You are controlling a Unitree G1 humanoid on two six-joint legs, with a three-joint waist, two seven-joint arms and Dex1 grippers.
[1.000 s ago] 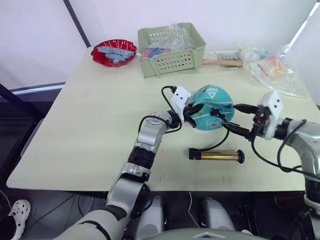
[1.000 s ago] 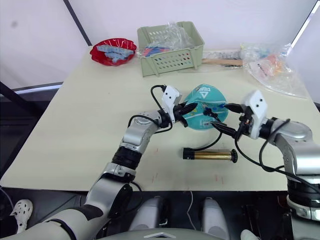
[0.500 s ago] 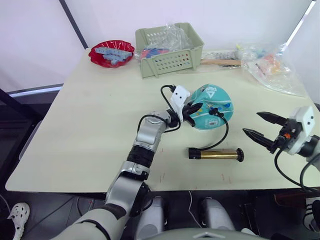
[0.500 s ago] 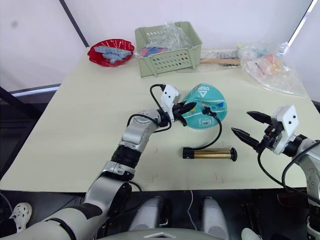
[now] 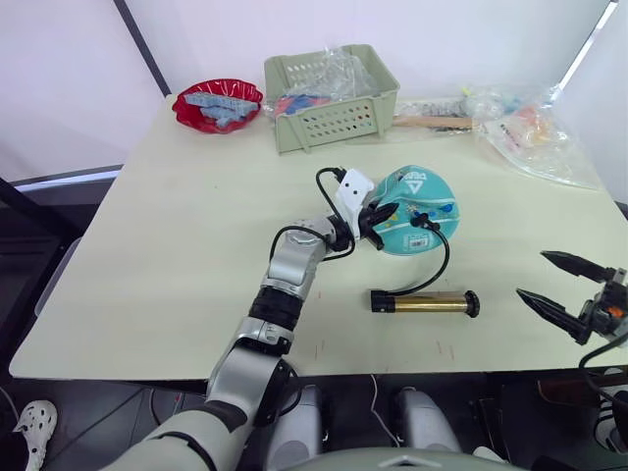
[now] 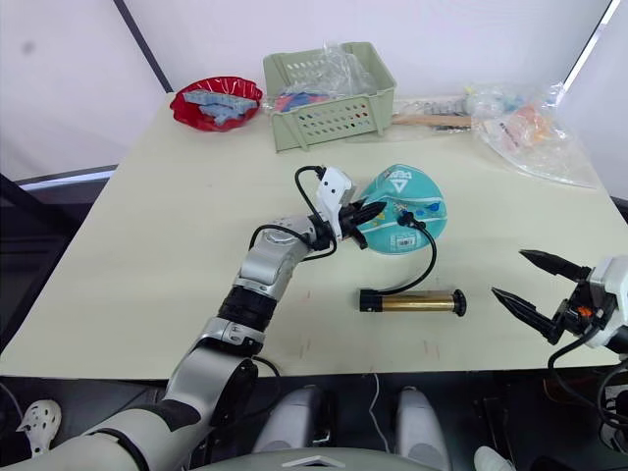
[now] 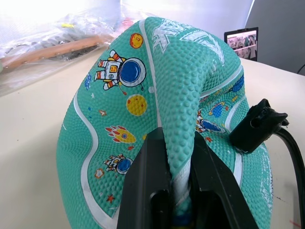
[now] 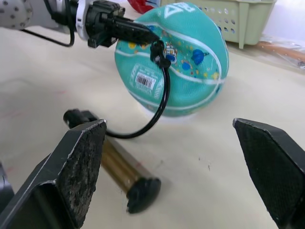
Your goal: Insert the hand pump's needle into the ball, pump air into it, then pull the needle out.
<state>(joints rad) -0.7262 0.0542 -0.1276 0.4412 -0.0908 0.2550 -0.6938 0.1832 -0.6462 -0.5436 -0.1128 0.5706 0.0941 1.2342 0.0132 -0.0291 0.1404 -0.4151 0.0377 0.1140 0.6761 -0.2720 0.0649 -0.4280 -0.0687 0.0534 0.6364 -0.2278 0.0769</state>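
Observation:
The teal ball [image 5: 420, 208] lies half-flat and folded at the table's middle. My left gripper [image 5: 379, 216] is shut on a fold of its skin, and that fold shows squeezed between the black fingers [image 7: 155, 186]. The needle's black angled fitting [image 7: 257, 126] sits pressed against the ball's surface, and the pin itself is hidden. A thin black hose [image 8: 162, 100] curves from it down to the bronze hand pump [image 5: 424, 304], which lies flat in front of the ball. My right gripper [image 5: 561, 285] hangs open near the table's front right edge, well away from the ball and holding nothing.
A green basket [image 5: 334, 93] with bagged items stands at the back, with a red bowl [image 5: 218, 103] of blue pieces to its left. Clear plastic bags [image 5: 535, 132] and a wooden-handled tool [image 5: 432, 123] lie at the back right.
My right gripper has drawn back from the needle fitting at the ball, moving right and toward the front edge, open. The ball, pump and left gripper have stayed put.

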